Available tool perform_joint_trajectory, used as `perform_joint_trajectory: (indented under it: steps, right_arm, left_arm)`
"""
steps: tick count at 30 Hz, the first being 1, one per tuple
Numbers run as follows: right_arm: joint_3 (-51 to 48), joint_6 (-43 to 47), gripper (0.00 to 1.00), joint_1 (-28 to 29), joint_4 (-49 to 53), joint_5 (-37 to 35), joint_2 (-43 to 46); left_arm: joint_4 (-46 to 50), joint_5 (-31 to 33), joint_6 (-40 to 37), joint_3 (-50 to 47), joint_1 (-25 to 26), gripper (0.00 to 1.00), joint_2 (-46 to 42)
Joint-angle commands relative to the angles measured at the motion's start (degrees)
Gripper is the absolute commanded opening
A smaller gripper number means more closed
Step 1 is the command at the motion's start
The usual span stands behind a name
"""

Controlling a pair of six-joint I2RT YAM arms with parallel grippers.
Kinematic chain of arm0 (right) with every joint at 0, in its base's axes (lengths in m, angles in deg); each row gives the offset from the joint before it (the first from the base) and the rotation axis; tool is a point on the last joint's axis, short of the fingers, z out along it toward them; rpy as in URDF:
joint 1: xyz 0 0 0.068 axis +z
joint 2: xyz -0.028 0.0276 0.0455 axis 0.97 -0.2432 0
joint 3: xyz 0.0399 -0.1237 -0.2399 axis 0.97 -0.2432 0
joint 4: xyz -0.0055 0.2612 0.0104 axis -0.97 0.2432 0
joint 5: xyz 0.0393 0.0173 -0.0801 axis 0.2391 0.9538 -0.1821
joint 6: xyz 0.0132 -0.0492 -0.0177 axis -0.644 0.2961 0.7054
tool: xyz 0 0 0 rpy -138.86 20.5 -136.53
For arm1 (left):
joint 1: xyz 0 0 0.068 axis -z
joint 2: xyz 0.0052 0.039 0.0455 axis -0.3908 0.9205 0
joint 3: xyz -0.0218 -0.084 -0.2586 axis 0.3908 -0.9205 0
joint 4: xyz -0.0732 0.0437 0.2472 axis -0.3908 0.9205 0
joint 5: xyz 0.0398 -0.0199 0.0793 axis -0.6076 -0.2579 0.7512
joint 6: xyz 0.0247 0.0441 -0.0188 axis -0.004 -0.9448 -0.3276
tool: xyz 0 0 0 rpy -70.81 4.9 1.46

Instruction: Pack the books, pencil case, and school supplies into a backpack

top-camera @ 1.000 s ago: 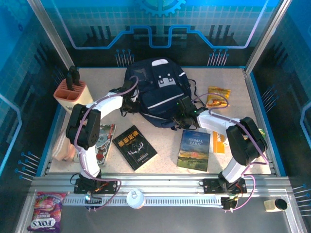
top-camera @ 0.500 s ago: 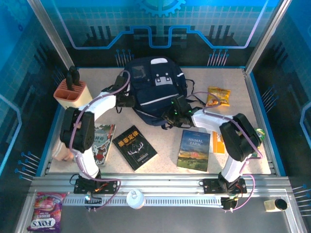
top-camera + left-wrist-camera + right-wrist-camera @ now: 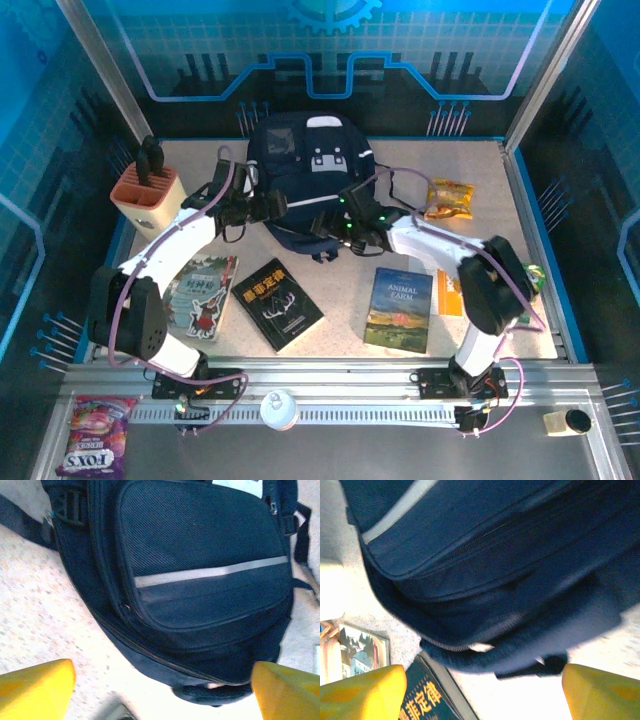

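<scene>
1. Backpack. I see the navy backpack (image 3: 305, 170) lying on the table (image 3: 340, 300) at the far middle. Its front panel faces up, its white buckles point toward the far wall, and a white stripe crosses the lower panel.

2. Left pincer (image 3: 162, 680). Released. In the left wrist view I see its yellow fingers (image 3: 35, 687) standing wide apart at the bottom corners. Bare table and the backpack's lower edge lie ahead of them, and nothing is clamped. From above, I place this pincer at the backpack's left flank.

3. Right pincer (image 3: 482, 680). Released. I see the two fingers wide apart, with the backpack's zipped lower edge ahead of them, blurred. From above, I place this pincer at the backpack's near right edge.

4. Books. I see all three flat on the table, nearer to me than the backpack and outside it:
- The cartoon-covered book (image 3: 200, 297) is on the left, beside the left arm.
- The black book (image 3: 278, 303) is in the middle, turned at an angle.
- The "Animal Farm" book (image 3: 400, 308) is on the right.

5. Supplies. The orange-and-white pack (image 3: 449, 293) lies just beside the "Animal Farm" book, on its right.

6. Other items. A knife block (image 3: 145, 190) stands at the far left. A snack bag (image 3: 449, 198) lies to the right of the backpack.
</scene>
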Motion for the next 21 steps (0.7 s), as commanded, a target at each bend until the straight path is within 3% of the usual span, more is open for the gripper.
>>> perform_joint_trajectory:
  steps: [1,4,8,14,21]
  right_arm:
    - [-3.84,6.36,0.83,-1.23,8.48,-8.97,9.02]
    - [-8.59,7.44,0.82,-3.24,13.84,-11.44,13.61]
    - [-15.04,6.67,0.80,-5.88,16.32,-9.10,16.23]
    - [-25.00,3.27,0.76,-6.30,9.49,-2.23,17.54]
    - [-28.39,-0.61,0.73,-5.77,-1.93,2.99,11.21]
  left_arm:
    - [-0.45,-6.39,3.19,-1.71,0.66,0.97,-2.34]
    - [-2.13,-8.66,4.98,-2.81,2.66,0.99,-2.61]
    - [-3.02,-8.97,7.22,-3.74,6.58,0.99,-2.14]
    - [-4.64,-9.20,10.51,-5.66,11.38,0.99,-1.58]
    - [-7.19,-10.82,14.41,-7.76,13.49,0.99,-0.17]
